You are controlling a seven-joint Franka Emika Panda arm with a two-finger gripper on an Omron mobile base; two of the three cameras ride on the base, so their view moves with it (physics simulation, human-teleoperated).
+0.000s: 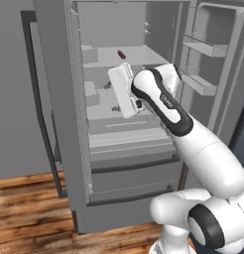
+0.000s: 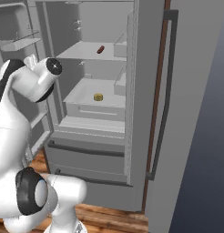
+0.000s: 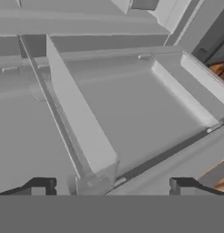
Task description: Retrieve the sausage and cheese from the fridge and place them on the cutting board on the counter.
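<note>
Fridge [image 2: 145, 91] interior open — sausage [image 2: 101, 49] a shelf above the claw [image 3: 111, 186] — claw spread, grasping nothing

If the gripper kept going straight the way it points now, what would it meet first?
Probably the inner side of the fridge's left door; the open gripper points into it, nothing between, though depth is unclear.

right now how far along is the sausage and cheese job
Done: the fridge stands open. In hand: the open gripper is empty, reaching in over the drawers. Left: the sausage lies on the upper shelf and the cheese in the tray below; both must go to the cutting board.
</note>
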